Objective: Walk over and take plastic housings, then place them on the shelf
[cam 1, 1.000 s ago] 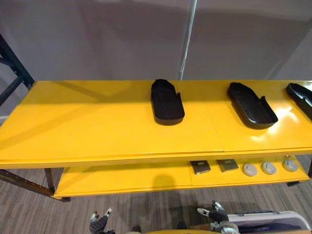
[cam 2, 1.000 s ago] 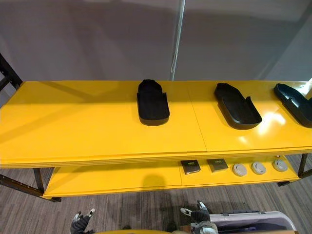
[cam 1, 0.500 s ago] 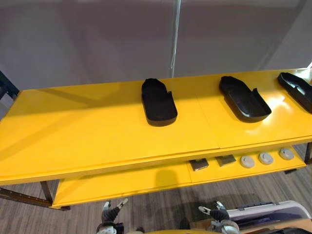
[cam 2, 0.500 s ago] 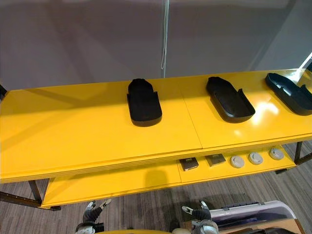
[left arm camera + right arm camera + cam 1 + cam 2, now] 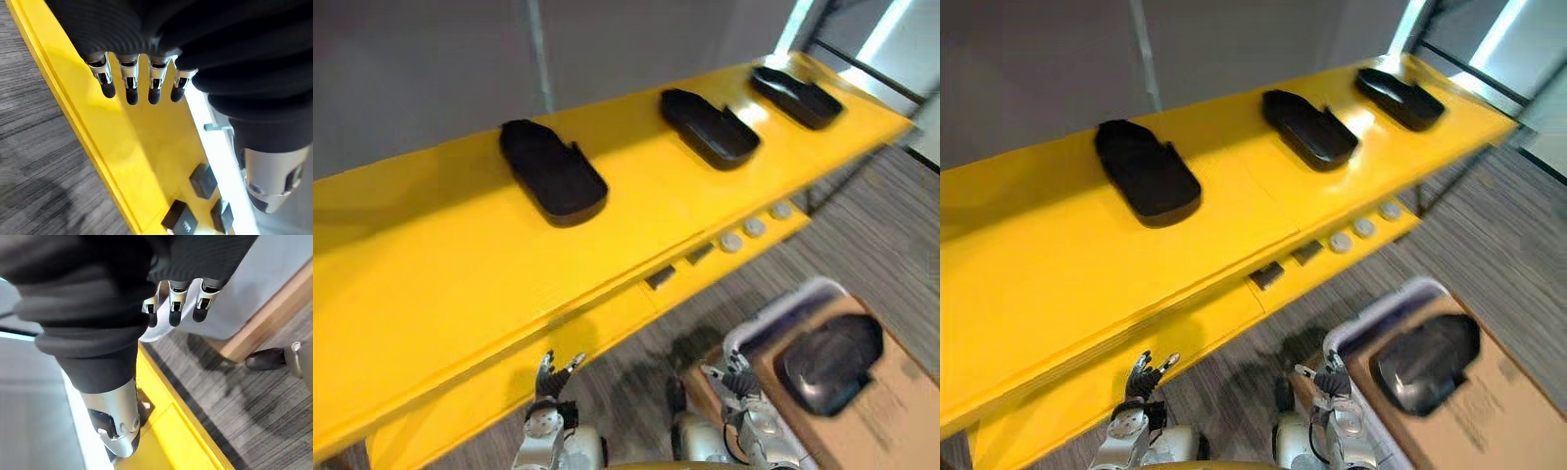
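Three black plastic housings lie in a row on the yellow shelf's top board [image 5: 431,294]: one at the left [image 5: 553,174], one in the middle [image 5: 710,129], one at the far right [image 5: 795,96]. A fourth black housing [image 5: 827,362] rests in a pale tub [image 5: 766,318] on the floor at the lower right. My left hand [image 5: 548,377] hangs low before the shelf, fingers [image 5: 129,85] straight and holding nothing. My right hand [image 5: 729,380] hangs just left of the tub, fingers [image 5: 176,308] straight, also holding nothing.
The lower yellow board [image 5: 1048,411] carries dark square parts [image 5: 658,279] and small grey discs [image 5: 754,227]. A brown cardboard box [image 5: 896,411] sits in the tub under the housing. Grey wood-pattern floor [image 5: 891,225] stretches to the right of the shelf.
The camera has swung and tilted to the right, so the shelf now runs diagonally. The tub with its housing has come into view at the lower right. Both hands show higher up.
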